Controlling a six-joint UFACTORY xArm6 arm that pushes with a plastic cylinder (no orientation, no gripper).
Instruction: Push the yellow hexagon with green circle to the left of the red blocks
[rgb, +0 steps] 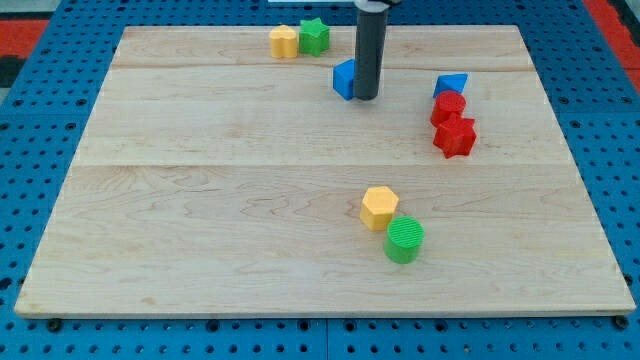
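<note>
The yellow hexagon (379, 207) lies on the wooden board right of centre, toward the view's bottom. The green circle (405, 239) touches it at its lower right. Two red blocks sit at the view's right: a smaller one (448, 107) and a red star-like block (455, 136) just below it, touching. My tip (366, 98) is near the view's top centre, right against a blue block (345, 79) on its left. The tip is far above the yellow hexagon and left of the red blocks.
A blue block (451, 85) touches the top of the red blocks. A yellow block (284, 42) and a green star (314, 36) sit together at the board's top edge (320, 28). A blue pegboard (30, 150) surrounds the board.
</note>
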